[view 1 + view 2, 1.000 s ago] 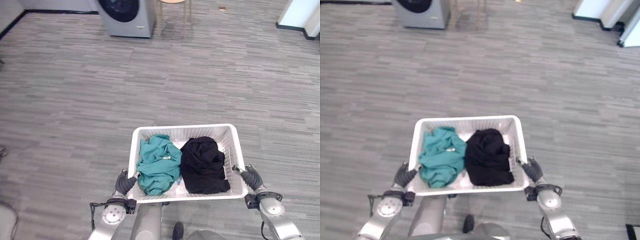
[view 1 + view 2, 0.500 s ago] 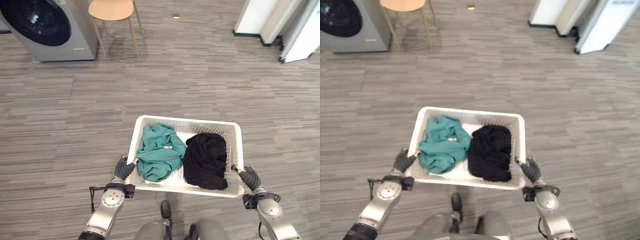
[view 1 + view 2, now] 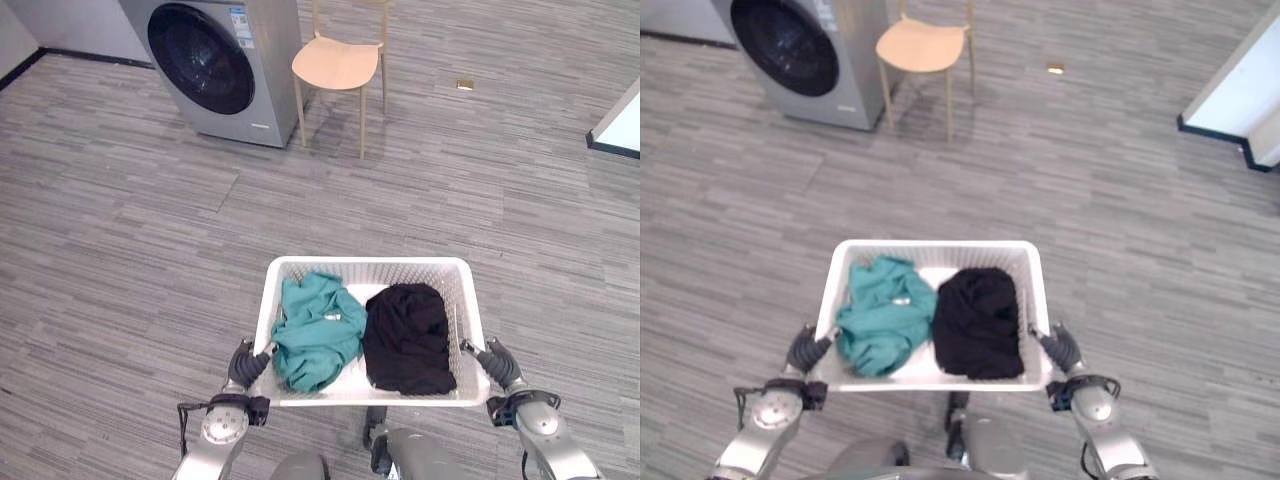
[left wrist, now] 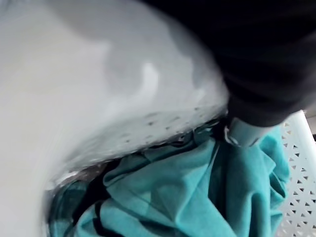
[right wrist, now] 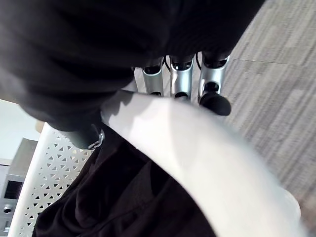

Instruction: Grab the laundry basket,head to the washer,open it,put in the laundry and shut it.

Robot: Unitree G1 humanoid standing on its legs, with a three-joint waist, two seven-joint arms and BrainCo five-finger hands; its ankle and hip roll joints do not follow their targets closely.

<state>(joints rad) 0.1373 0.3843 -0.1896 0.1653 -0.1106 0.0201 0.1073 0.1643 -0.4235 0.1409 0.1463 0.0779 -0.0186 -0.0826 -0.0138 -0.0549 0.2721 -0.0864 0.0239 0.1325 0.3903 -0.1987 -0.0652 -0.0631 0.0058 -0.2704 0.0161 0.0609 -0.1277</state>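
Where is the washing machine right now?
The washer stands on the floor far ahead, to the robot's left, right beside a wooden chair, well beyond the basket.

A white perforated laundry basket (image 3: 932,251) sits at the lower centre of the frame, above grey striped flooring (image 3: 1120,200); inside, a teal garment (image 3: 878,315) lies on the left and a black garment (image 3: 978,322) on the right, touching; the left hand (image 3: 806,350) grips the basket's left edge; the right hand (image 3: 1060,350) grips its right edge; a grey washer (image 3: 805,55) with a dark round door stands at upper left; a wooden chair (image 3: 923,48) stands just beside it.
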